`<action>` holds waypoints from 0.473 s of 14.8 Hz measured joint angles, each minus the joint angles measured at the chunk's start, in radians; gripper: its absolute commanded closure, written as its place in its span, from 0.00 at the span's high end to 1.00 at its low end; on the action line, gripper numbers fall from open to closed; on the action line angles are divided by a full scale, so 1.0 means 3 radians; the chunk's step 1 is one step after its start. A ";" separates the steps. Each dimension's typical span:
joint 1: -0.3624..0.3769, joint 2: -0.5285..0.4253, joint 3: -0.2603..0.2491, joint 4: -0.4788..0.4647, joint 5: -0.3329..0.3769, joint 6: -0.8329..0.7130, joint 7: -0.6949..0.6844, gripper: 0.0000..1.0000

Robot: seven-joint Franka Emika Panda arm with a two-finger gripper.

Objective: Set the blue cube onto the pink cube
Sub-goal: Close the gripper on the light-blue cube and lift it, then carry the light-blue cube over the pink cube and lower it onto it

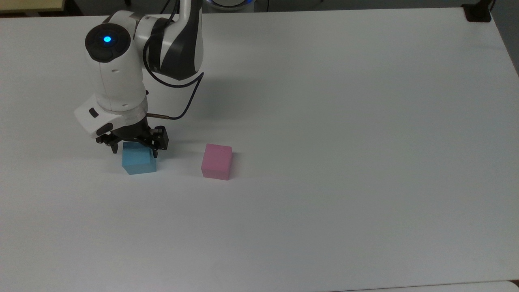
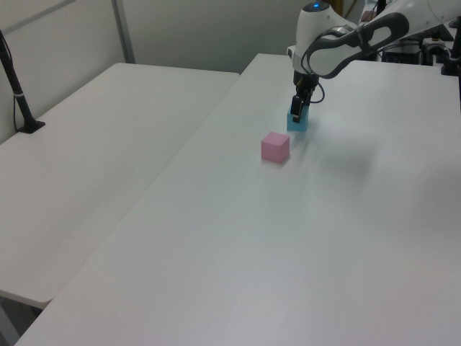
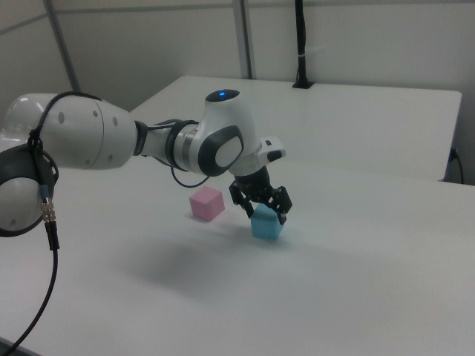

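Top view showed our gripper (image 1: 134, 153) spread open astride the blue cube (image 1: 139, 162), gripping nothing, the pink cube (image 1: 217, 161) beside it; we judged the blue cube light, rigid, best pinched on opposite flat faces.

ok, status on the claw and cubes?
Claw open, fingers straddling blue cube. Cube not yet lifted off table. Pink cube apart on the top view's right, top bare.

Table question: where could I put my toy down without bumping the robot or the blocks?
The table is bare to the top view's right of the pink cube and along its bottom edge. It's crowded where the gripper straddles the blue cube.
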 measured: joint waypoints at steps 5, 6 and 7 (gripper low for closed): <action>0.0021 0.0000 0.0034 0.0064 0.0001 0.0039 0.0000 0.24; 0.0051 -0.0021 0.0039 0.0088 0.0001 -0.0007 0.0000 0.25; 0.0116 -0.0082 0.0042 0.0117 0.0003 -0.0157 0.0002 0.25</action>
